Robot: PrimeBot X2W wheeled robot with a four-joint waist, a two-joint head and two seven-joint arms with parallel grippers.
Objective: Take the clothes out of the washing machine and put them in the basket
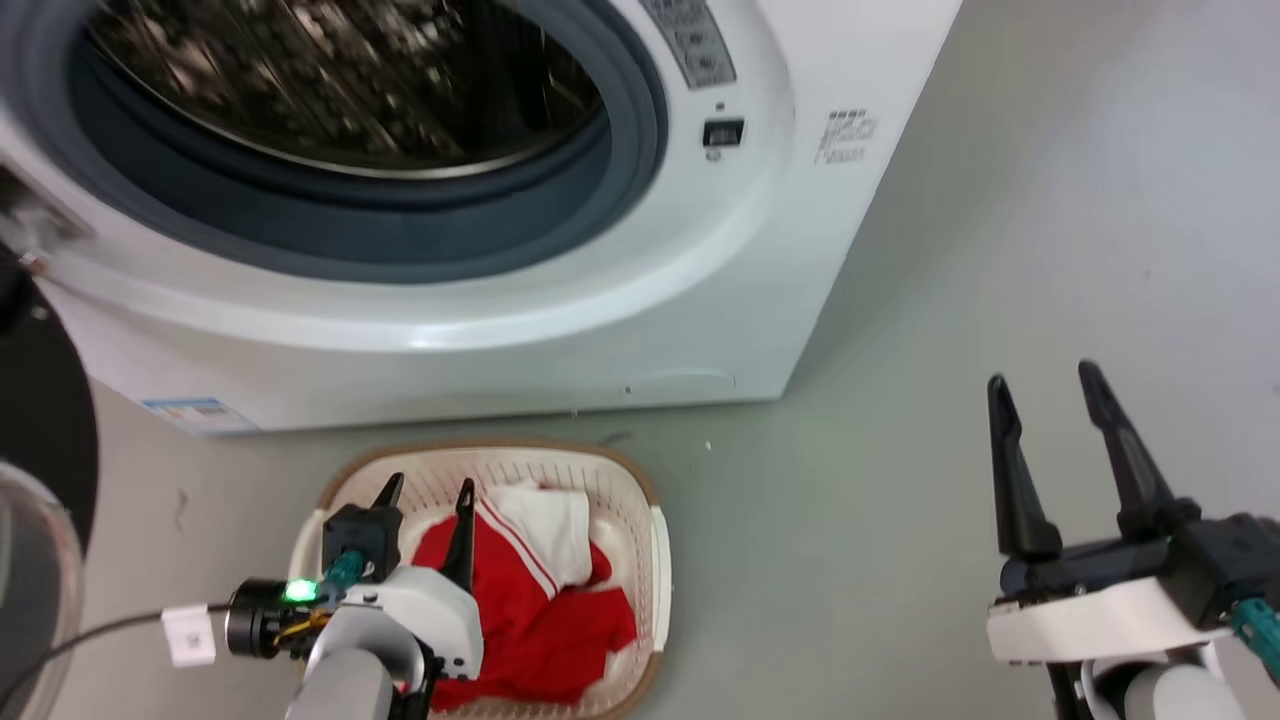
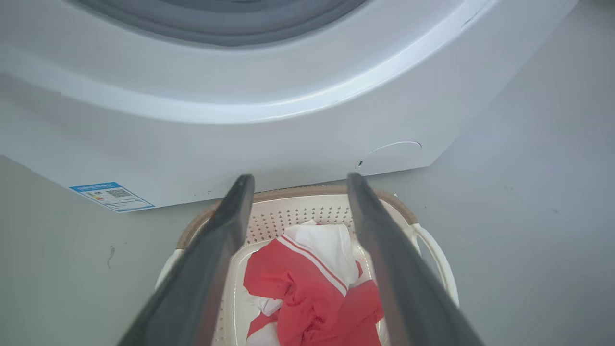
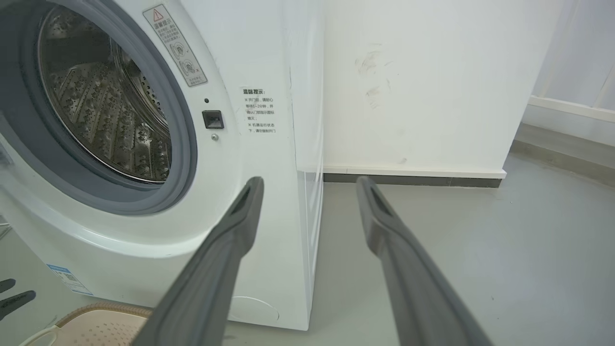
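The clothes [image 1: 540, 610] lie inside the basket [image 1: 655, 560]; the washing machine [image 1: 700, 300] stands just behind the basket. Left gripper [image 1: 430, 485]: spread, empty, directly above the basket; lift it vertically to avoid snagging fabric. Right gripper [image 1: 1042, 375]: spread, empty, well right of the basket. The drum [image 3: 105, 105] appears empty; verify.

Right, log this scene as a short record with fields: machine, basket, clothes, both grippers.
washing machine: white front-loader, porthole open
drum: perforated steel, bare where visible
basket: on the floor in front of the machine
clothes: red-and-white fabric heaped inside the basket
left gripper: open, empty, above the basket
right gripper: open, empty, above the floor right of the machine
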